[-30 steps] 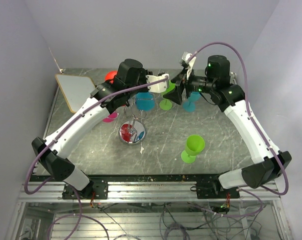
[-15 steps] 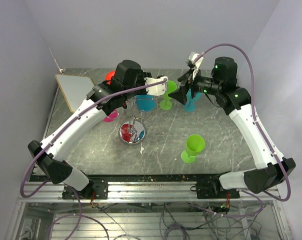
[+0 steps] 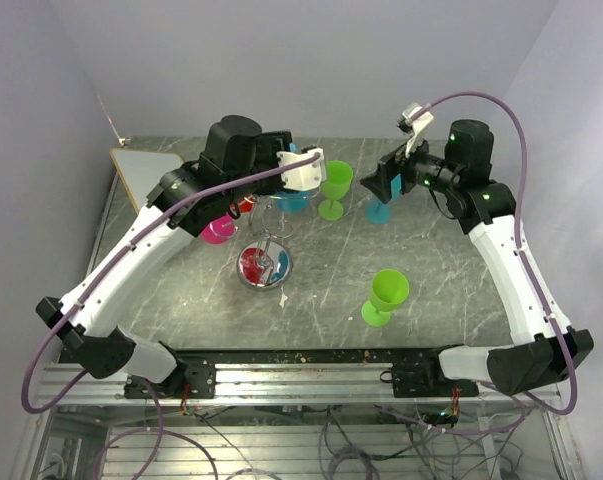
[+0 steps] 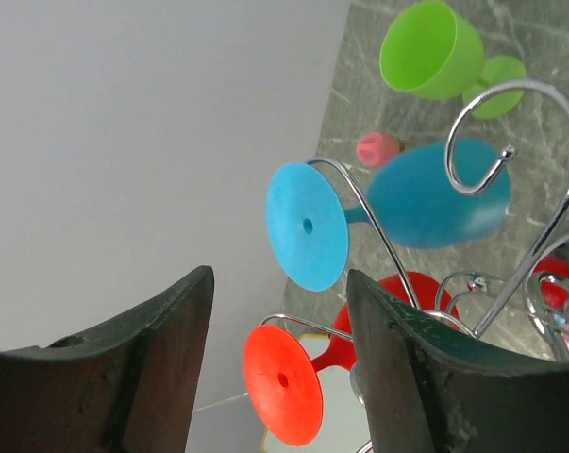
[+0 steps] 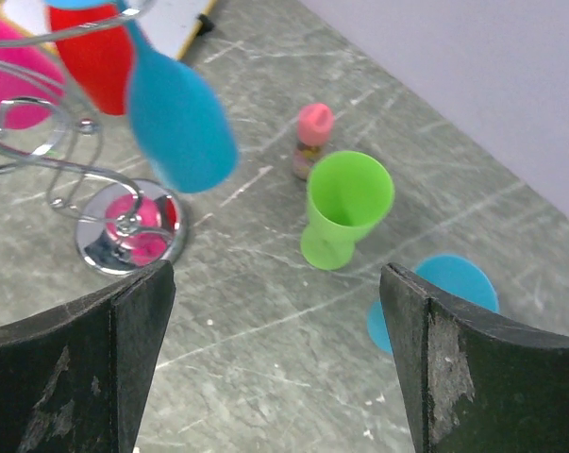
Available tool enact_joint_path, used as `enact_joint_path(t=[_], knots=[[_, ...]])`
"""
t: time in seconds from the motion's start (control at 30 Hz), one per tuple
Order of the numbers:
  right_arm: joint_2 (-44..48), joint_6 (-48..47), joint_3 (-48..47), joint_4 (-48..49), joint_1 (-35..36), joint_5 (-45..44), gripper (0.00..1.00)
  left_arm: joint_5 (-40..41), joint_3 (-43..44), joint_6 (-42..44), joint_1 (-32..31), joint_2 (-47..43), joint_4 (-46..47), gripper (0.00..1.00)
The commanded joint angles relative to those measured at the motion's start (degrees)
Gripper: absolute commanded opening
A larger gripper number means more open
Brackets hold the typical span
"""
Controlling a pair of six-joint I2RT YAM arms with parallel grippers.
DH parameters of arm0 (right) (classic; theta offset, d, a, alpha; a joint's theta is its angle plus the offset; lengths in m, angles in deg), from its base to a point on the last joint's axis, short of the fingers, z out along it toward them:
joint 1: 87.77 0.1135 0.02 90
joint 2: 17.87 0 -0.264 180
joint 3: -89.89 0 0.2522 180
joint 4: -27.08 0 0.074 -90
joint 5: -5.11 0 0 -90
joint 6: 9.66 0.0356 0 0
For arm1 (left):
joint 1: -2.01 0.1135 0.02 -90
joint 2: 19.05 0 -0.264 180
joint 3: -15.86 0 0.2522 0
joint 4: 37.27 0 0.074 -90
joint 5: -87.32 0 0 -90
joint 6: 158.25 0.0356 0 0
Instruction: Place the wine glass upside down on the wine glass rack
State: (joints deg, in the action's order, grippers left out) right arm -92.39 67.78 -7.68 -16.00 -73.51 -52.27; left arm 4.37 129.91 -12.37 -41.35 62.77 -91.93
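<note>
Hanging upside down on the wine glass rack (image 3: 264, 266), the blue wine glass (image 4: 435, 208) has its round foot caught in a wire loop. The left hand (image 4: 278, 276) is open with nothing in it, and its fingers (image 4: 152, 368) are just beside that foot. The right hand (image 5: 276, 272) is open too and holds nothing.

Here is what could go wrong. If the left hand moves away crooked, a finger could bump the foot or the wire. The glass could then slip out and fall on the table (image 5: 265, 368). The rack has a thin post and also carries a red glass (image 4: 282, 382) and a pink glass (image 3: 219, 232), so a push could make it wobble or tip. The right hand is near a green glass (image 5: 345, 212) and could knock it over.
</note>
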Motion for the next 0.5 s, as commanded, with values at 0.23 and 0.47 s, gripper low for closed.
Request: enact_joint_path(t=[0.23, 0.47], knots=[[-4.2, 4.3, -0.7, 2.1, -4.5, -28.3, 0.88, -12.4, 9.8, -13.7, -0.2, -4.6, -2.1, 0.89], [-15.6, 4.1, -6.3, 0.2, -4.5, -34.6, 0.79, -14.8, 9.2, -16.8, 5.8, -8.2, -0.6, 0.96]])
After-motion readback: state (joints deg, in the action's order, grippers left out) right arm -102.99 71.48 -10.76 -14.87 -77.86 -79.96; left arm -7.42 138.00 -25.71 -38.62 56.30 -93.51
